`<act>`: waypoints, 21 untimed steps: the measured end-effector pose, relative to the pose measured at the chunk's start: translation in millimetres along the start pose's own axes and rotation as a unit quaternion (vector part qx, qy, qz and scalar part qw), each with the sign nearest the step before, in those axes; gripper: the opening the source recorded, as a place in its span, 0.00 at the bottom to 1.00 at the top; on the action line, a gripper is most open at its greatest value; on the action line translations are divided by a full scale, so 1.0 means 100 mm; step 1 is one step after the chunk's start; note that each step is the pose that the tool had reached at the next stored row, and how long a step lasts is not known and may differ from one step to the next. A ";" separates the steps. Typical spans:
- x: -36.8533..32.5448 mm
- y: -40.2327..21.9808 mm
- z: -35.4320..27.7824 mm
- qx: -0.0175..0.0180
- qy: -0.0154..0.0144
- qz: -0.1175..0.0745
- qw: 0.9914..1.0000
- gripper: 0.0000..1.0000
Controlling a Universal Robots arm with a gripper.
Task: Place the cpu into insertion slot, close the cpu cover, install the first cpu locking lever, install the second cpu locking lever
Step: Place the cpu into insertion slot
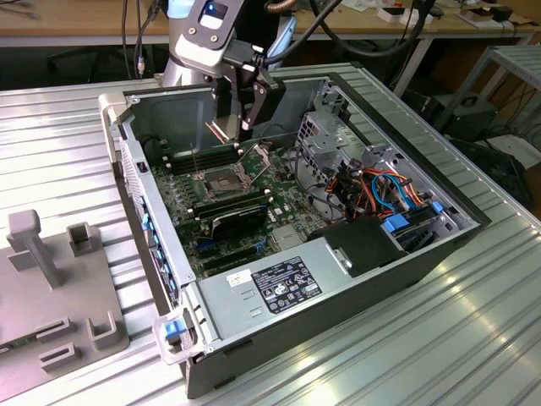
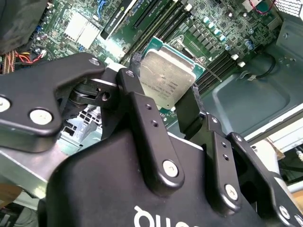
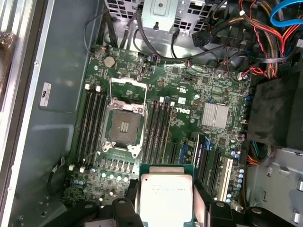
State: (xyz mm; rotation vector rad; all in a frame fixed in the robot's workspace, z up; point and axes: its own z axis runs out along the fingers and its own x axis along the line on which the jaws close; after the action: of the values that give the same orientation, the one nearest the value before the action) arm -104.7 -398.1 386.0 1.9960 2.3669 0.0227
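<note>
My gripper (image 1: 241, 114) hangs above the open computer case and is shut on the cpu (image 2: 168, 78), a flat square chip with a silver-grey top on a green edge. In both wrist views the black fingers (image 3: 130, 196) clamp the cpu (image 3: 165, 196) by two opposite sides. The insertion slot (image 3: 124, 126) lies bare on the green board, its dark pin field showing, some way from the held chip. The cpu cover (image 3: 128, 106) stands swung up at one edge of the slot. In the exterior view the insertion slot (image 1: 221, 180) sits below and slightly to the left of the gripper.
Long black memory slots (image 3: 93, 118) flank the socket on both sides. A drive cage (image 1: 325, 127), coloured cables (image 1: 380, 190) and a black power supply (image 1: 372, 245) crowd the case on the exterior view's right. A grey fixture (image 1: 59, 279) lies on the ribbed table at its left.
</note>
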 end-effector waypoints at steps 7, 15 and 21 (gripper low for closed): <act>0.000 0.000 0.000 0.000 -0.001 0.018 1.000 0.55; 0.000 0.000 0.000 0.001 -0.002 0.039 0.999 0.55; 0.000 0.000 0.000 0.001 -0.002 0.046 0.999 0.55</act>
State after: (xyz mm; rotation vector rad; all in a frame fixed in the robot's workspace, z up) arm -104.7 -398.1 386.0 2.1025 2.2720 0.0193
